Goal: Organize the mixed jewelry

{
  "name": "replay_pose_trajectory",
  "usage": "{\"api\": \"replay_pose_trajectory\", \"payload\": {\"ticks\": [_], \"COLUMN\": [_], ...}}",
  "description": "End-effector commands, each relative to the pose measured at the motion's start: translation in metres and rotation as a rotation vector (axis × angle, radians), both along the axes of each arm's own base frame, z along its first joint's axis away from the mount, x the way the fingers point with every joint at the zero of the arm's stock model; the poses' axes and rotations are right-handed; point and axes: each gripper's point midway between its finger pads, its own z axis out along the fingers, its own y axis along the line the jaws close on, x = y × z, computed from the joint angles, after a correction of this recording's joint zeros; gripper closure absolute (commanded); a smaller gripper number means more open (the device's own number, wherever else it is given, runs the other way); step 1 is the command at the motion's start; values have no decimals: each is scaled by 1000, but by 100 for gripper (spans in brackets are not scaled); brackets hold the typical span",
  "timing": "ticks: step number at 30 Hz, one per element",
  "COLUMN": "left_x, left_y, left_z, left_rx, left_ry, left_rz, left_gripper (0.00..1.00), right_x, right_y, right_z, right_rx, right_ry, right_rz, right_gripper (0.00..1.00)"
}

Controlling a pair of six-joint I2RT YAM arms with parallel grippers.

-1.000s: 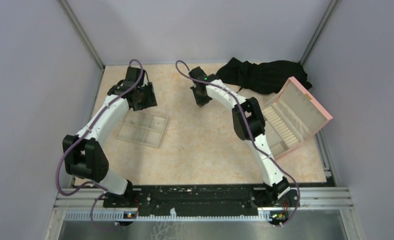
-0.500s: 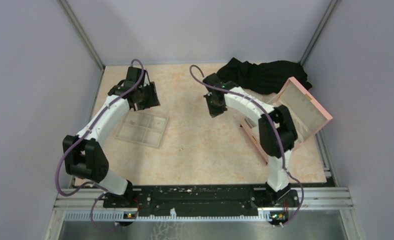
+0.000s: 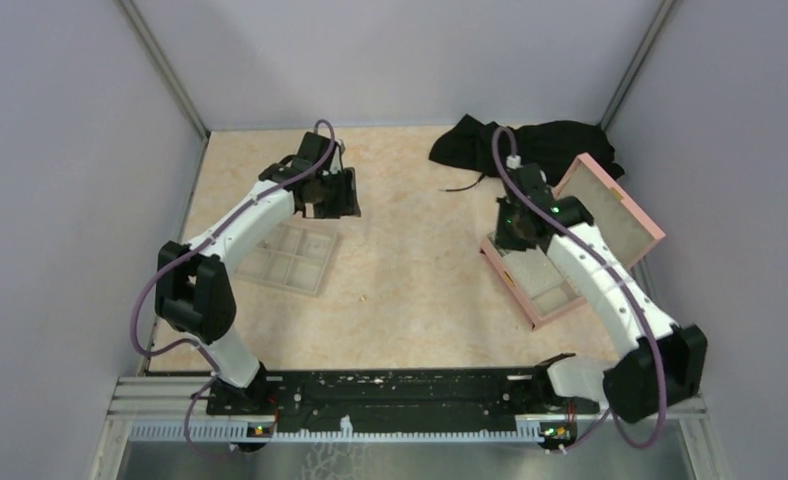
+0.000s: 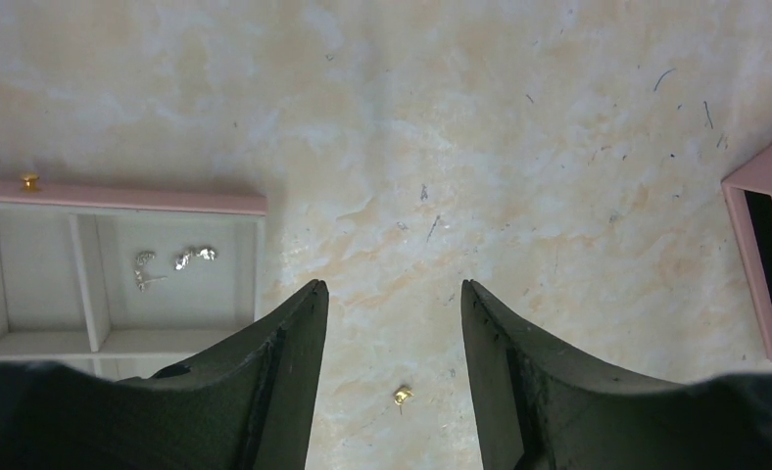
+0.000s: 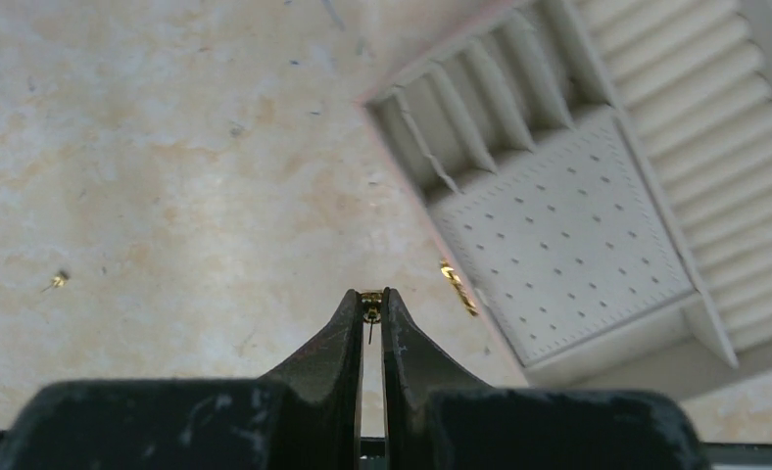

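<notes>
Pinching one gold jewelry speck (image 5: 371,310) in the clamped right gripper (image 5: 372,294), bottom centre, just left of the pink box (image 5: 558,225). Holding the left gripper (image 4: 392,294) spread wide over a loose speck (image 4: 402,397), bottom centre. Likely weightless, hard, slippery; taking hold by fingertips alone.

Two six-joint arms, left arm (image 3: 240,215) and right arm (image 3: 595,275): white moulded link shells, bulky black joint housings. One purple cable (image 3: 136,322) loops outside each arm. Small green light (image 3: 511,210) at right wrist. Left gripper (image 4: 392,289) and right gripper (image 5: 371,294): matt black fingers (image 4: 284,372) tapering to blunt tips, edges scuffed. Black bases on black mounting rail (image 3: 390,385)
</notes>
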Motion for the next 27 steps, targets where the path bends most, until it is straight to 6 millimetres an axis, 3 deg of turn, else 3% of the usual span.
{"api": "replay_pose_trajectory", "payload": {"ticks": [1, 7, 14, 22, 27], "left_x": [16, 22, 25, 29, 31], "left_y": [-10, -24, -33, -37, -36], "left_z": [10, 9, 7, 8, 7], "left_rx": [-38, -48, -57, -58, -49], "left_ry": [-25, -24, -23, -30, -38], "left_rz": [-6, -42, -58, -71, -73], "left_gripper": [41, 40, 40, 40, 40], "right_x": [-32, -57, -75, -80, -87], "right_y": [-51, -91, -110, -126, -131], "right_z": [4, -16, -43, -43, -44], "right_rx": [-3, 27, 15, -54, -79], "right_ry": [17, 104, 150, 168, 186], "right_rz": [-188, -382, -497, -556, -584], "right_gripper": [98, 97, 97, 95, 88]}}
